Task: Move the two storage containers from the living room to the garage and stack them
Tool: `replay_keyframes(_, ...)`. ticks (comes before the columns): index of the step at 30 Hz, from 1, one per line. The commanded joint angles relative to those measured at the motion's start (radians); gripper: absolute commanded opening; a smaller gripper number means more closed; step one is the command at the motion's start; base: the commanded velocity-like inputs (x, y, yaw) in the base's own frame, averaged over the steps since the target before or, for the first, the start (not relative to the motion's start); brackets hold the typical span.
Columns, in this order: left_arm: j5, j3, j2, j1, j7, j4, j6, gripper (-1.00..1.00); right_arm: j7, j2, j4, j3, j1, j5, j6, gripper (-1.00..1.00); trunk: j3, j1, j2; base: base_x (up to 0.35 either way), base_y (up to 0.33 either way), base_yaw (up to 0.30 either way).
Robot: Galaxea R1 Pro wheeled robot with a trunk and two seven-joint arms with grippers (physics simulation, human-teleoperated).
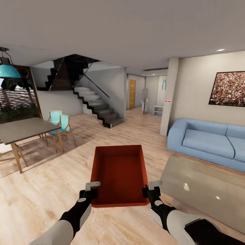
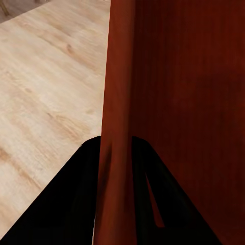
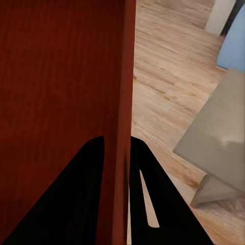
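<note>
Red-orange container point(image 1: 119, 175) held level: left gripper point(image 1: 91, 191), right gripper point(image 1: 150, 191) clamp side walls.

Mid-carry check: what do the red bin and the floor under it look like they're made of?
The storage container: probably rigid plastic, matte red-orange, with thin straight walls. The left hand and the right hand each pinch a side wall. Any ribbing is too fine to confirm. The floor: light wood planks, or a wood-look laminate; grain and plank seams show, with a soft sheen.

No text, label, brand, number or sign can be read anywhere.
</note>
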Motion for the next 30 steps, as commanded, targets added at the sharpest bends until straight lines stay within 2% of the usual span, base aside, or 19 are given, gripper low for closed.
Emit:
replay_keyframes(1,-0.006,0.006,0.024,0.001,0.030,0.003,-0.003,-1.00,-0.004,0.001,-0.027,-0.058,-0.002,-0.006,-0.007,-1.00,0.000,0.001,-0.001,0.321,0.000,0.000)
replay_keyframes(17,-0.006,0.006,0.026,0.001,0.030,0.003,-0.002,-1.00,-0.005,0.001,-0.026,-0.058,-0.002,-0.009,-0.007,-1.00,0.000,0.001,-0.001,0.322,0.000,0.000)
replay_keyframes(23,-0.005,0.007,0.042,0.001,0.030,0.003,-0.001,-1.00,-0.005,0.001,-0.026,-0.058,-0.002,-0.009,-0.007,-1.00,0.000,0.001,-0.001,0.323,0.000,0.000)
replay_keyframes(30,-0.005,0.007,0.046,0.001,0.030,0.004,-0.001,-1.00,-0.004,0.001,-0.027,-0.058,-0.002,-0.009,-0.007,-1.00,0.000,0.001,-0.001,0.323,0.000,0.000)
